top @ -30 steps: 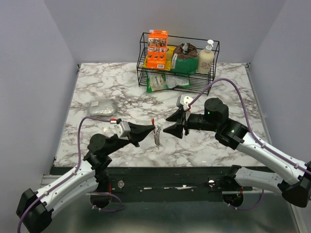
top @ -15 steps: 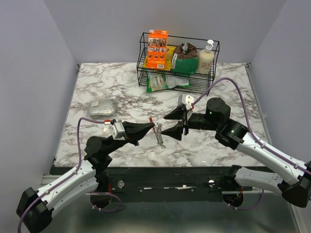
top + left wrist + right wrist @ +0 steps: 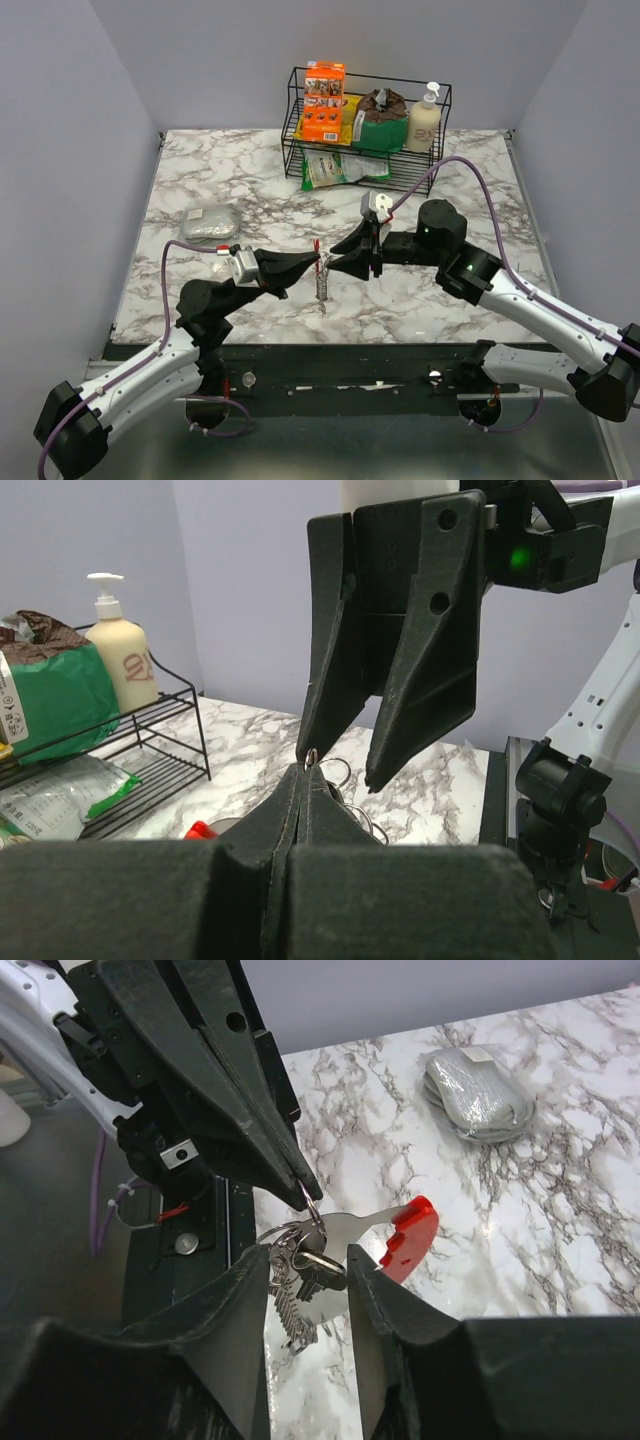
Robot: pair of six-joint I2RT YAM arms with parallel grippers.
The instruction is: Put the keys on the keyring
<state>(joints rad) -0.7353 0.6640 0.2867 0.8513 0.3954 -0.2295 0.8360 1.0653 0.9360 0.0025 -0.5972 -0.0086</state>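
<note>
My left gripper [image 3: 317, 261] is shut on the top of a thin wire keyring [image 3: 312, 1208], holding it above the marble table. The keys [image 3: 305, 1282], slim and silver, hang from it in a small bunch [image 3: 322, 285]. My right gripper [image 3: 307, 1255] faces the left one tip to tip. It is open, with a finger on either side of the hanging keys. In the left wrist view the keyring [image 3: 312, 757] pokes out at my shut left gripper [image 3: 306, 766], between the right arm's fingers [image 3: 425, 670]. A flat silver tag with a red end [image 3: 410, 1235] shows just behind the keys.
A black wire rack [image 3: 366, 130] at the back holds an orange box [image 3: 324, 100], a green bag [image 3: 380, 125] and a soap bottle [image 3: 425, 120]. A packet [image 3: 340, 168] lies under it. A grey pouch [image 3: 208, 222] rests at the left of the table.
The right gripper has moved left to the left gripper's tips. Its jaws opened wider, then narrowed around the keys. The left gripper stays shut on the keyring.
</note>
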